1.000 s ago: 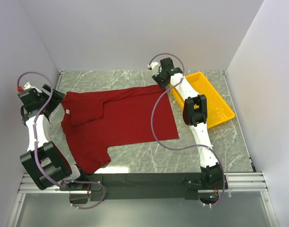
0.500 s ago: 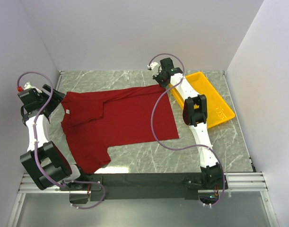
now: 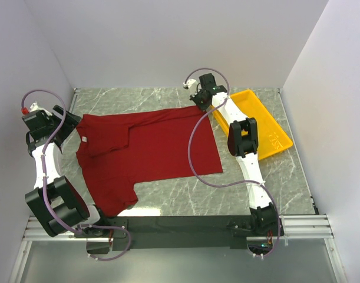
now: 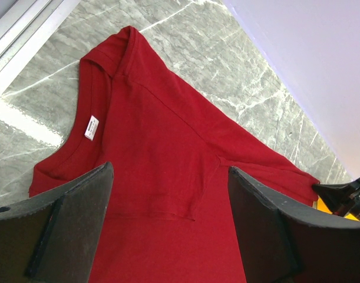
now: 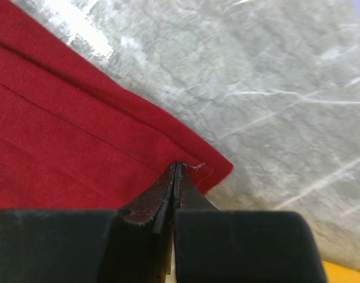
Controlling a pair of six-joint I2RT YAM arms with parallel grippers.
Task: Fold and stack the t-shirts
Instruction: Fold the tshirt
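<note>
Marble table [image 3: 185, 203], grey with white veins, fills the overhead view; spread flat on it lies the dark red t-shirt [image 3: 150, 147], collar to the left and hem to the right, its far sleeve folded in over the chest and its near sleeve reaching toward the near edge; a yellow tray [image 3: 274, 132] sits at the far right, near the shirt's far hem corner.

From above, the left gripper [image 3: 70, 121] hangs by the collar end, and only its wrist camera shows the jaws standing wide apart with nothing between them, the shirt's shoulder and collar lying below; they do not touch the cloth.

Overhead, the right gripper [image 3: 200, 101] is a dark shape at the far hem corner, its jaws hidden; the right wrist view shows them pressed together, clamped on that very corner of the hem, with bare marble beyond.

The white neck label [image 4: 92, 127] reads clearly inside the collar from the left wrist; from above it is a mere speck.
</note>
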